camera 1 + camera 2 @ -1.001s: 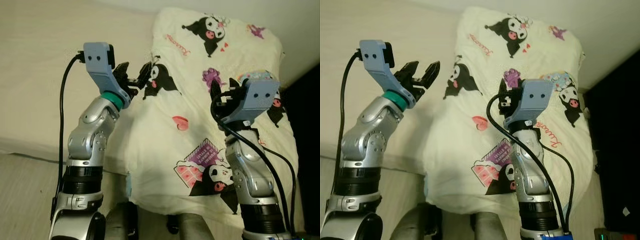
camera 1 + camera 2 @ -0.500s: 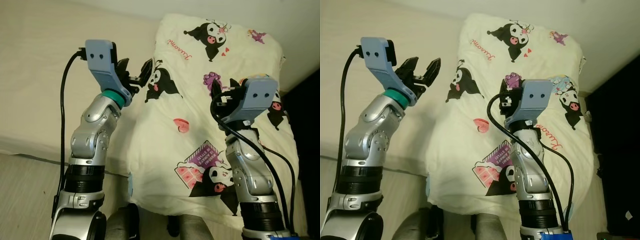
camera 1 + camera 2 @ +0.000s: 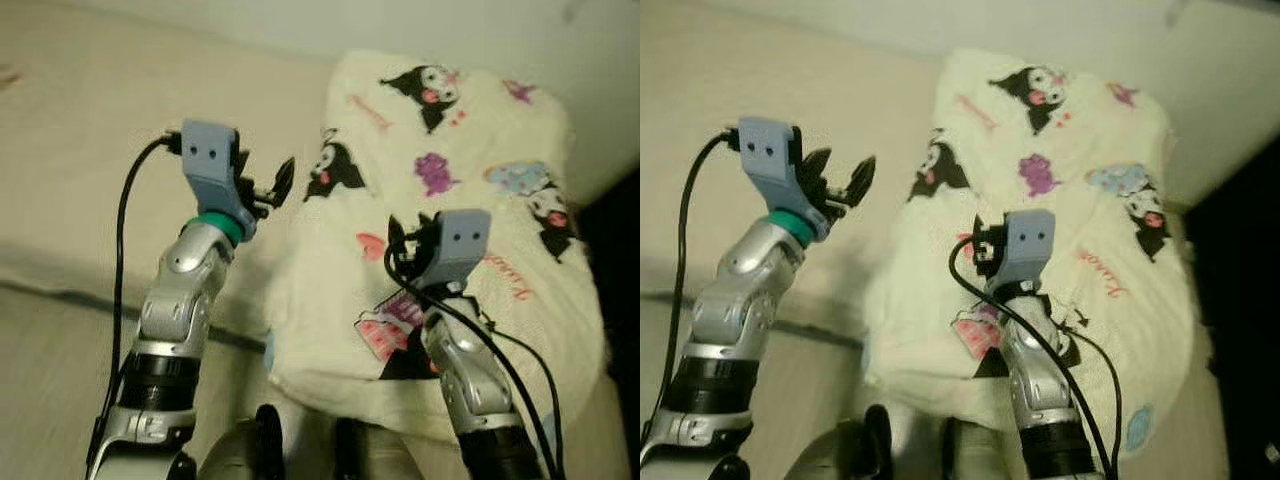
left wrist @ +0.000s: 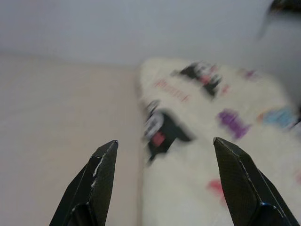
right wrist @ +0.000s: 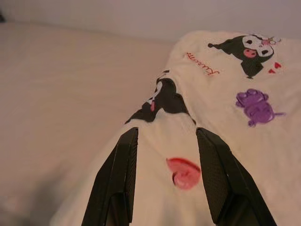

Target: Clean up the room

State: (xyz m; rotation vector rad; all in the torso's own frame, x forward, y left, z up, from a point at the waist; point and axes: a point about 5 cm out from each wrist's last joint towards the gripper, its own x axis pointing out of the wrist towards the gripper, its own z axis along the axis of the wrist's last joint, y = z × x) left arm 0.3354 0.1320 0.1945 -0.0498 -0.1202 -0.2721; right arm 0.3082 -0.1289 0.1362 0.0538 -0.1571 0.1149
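**A:** ok so what's actually on the bed here? all I get is a big pale lump with cartoons on it

**B:** that's the pillow (image 3: 440,190); cream, fluffy, printed with black cartoon characters, a purple one, some red hearts and pink lettering; it lies on the bed (image 3: 90,150), on the beige sheet, over toward the robot's right side; its far end sits close to the pale wall (image 3: 940,20); the whole head view is a bit blurry so I can't read the lettering

**A:** and the arms? is either one holding it?

**B:** nope, both are up in the air; the left gripper (image 3: 268,186) is raised above the bare sheet just beside the pillow's left edge; its fingers (image 4: 101,181) are spread wide apart with nothing between them, and the left wrist view looks past them at the pillow's far left corner and the sheet

**A:** right one?

**B:** the right gripper (image 5: 164,176) hovers over the middle of the pillow; fingers parted, released, nothing clamped; between them in the right wrist view there's a red heart print on the fabric, with a black character and a purple one further along; I can't tell whether the tips touch the fabric or hang just off it
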